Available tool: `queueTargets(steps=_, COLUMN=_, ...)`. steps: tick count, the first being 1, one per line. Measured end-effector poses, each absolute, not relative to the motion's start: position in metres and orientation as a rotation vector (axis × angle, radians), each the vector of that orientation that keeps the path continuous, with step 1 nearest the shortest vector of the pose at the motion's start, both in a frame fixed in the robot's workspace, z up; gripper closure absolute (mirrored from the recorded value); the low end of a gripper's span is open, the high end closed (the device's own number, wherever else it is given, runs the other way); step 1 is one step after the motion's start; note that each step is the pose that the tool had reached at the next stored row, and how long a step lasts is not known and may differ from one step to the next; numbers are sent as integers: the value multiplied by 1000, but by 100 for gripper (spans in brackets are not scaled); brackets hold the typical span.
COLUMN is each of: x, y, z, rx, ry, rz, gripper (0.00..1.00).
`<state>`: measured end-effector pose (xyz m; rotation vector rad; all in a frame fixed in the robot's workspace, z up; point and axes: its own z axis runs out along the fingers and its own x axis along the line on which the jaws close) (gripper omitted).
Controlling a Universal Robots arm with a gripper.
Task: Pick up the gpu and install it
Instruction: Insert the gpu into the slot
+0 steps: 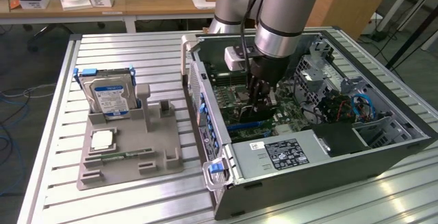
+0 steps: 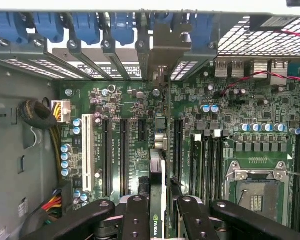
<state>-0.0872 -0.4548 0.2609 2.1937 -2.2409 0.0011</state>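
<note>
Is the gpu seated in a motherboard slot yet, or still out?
Cannot tell; the gpu stands on edge in the gripper over the motherboard.

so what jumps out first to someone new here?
The gripper, reaching down inside the open PC case, shut on the gpu, held edge-on over the motherboard slots. On the exterior view's left, a hard drive stands upright in a grey holder.
</note>
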Motion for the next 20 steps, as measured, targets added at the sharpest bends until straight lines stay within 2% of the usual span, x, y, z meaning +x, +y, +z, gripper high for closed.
queueTargets(steps=20, x=-89, y=-455, z=246, rx=2193, ry=-2241, rz=1, gripper=74)
